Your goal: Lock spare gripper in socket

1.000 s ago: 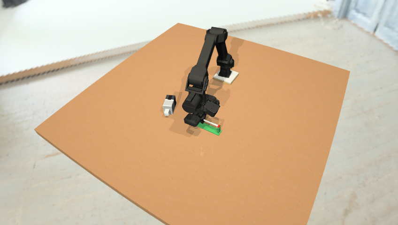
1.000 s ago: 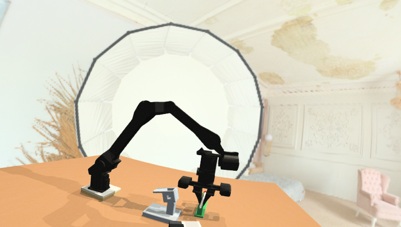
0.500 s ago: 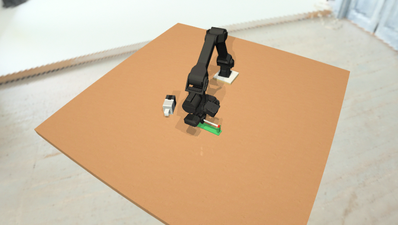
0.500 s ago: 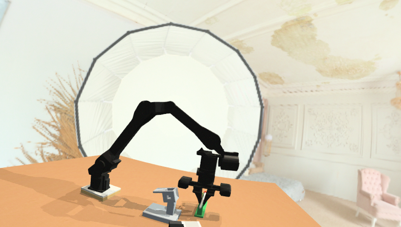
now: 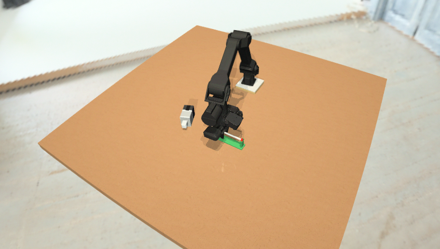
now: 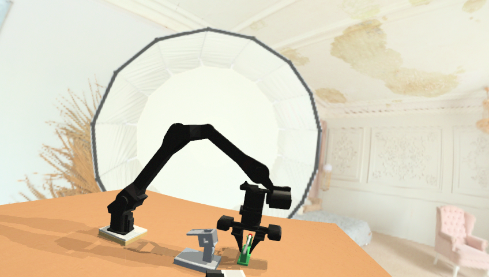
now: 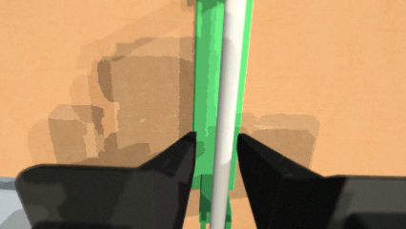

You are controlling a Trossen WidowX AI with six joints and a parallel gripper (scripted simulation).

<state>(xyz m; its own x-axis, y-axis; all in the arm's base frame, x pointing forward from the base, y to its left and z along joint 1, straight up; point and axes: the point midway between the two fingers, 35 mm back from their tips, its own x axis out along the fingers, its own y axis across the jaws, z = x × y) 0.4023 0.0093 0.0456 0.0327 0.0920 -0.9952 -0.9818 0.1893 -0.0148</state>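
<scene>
Across the green rack (image 5: 232, 143) (image 6: 243, 261) (image 7: 206, 86), the pin (image 5: 233, 136) (image 6: 247, 244) (image 7: 228, 95) is lying lengthwise, already out of the socket (image 6: 209, 237); the gripper (image 5: 222, 134) (image 6: 246, 252) (image 7: 216, 139) is standing partly open, its fingers straddling the pin and holding nothing. Beside the mount (image 6: 196, 259), the spare (image 5: 186, 116) (image 6: 233, 273) is waiting undocked; docking, pinning through socket and spigot, and a clear retreat are seemingly all remaining.
</scene>
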